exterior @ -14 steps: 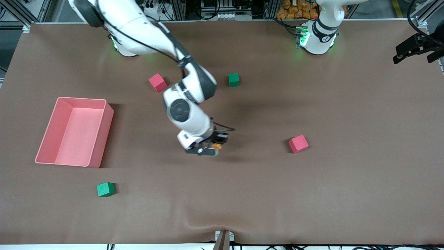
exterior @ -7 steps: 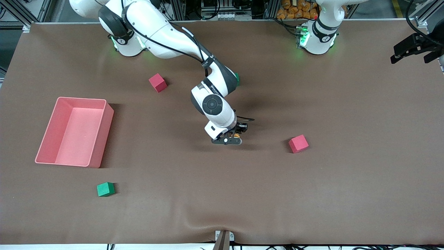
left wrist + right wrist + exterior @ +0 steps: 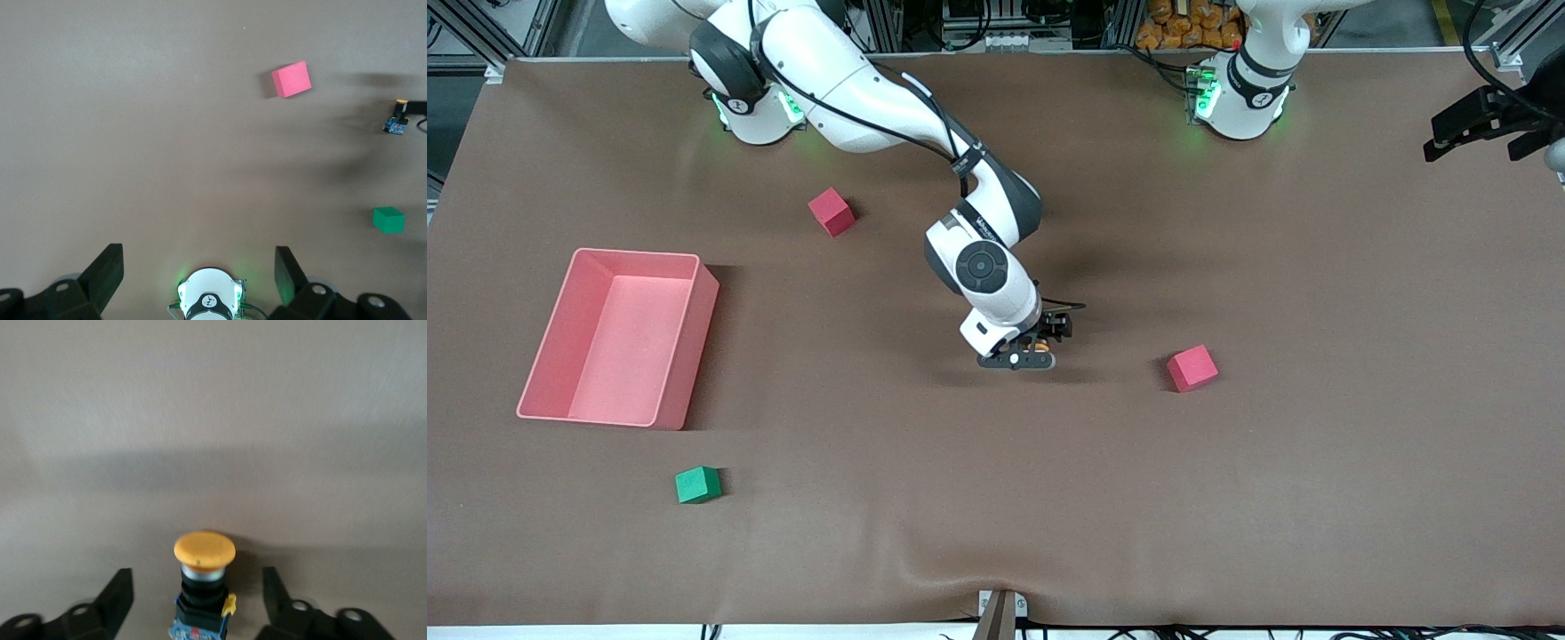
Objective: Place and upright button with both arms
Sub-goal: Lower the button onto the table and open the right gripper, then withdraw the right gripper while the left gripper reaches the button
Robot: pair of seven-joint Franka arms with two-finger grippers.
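The button (image 3: 1039,342) has an orange cap on a black body with a blue base. In the right wrist view the button (image 3: 203,577) sits between the fingers, cap pointing away from the wrist, with a gap on each side. My right gripper (image 3: 1018,359) is low over the middle of the table, tilted, fingers apart; the right wrist view shows it (image 3: 198,579) around the button. My left gripper (image 3: 1485,129) waits high over the left arm's end of the table, and the left wrist view shows it (image 3: 199,257) open and empty. That view also shows the button (image 3: 393,125).
A red cube (image 3: 1192,368) lies beside the button toward the left arm's end. Another red cube (image 3: 831,212) lies near the right arm's base. A green cube (image 3: 697,484) and a pink bin (image 3: 694,338) sit toward the right arm's end. Another green cube (image 3: 388,219) shows in the left wrist view.
My right arm has carried the button toward the left arm's end of the table and slightly farther from the front camera, slowing in the last half second. The left arm has barely moved.
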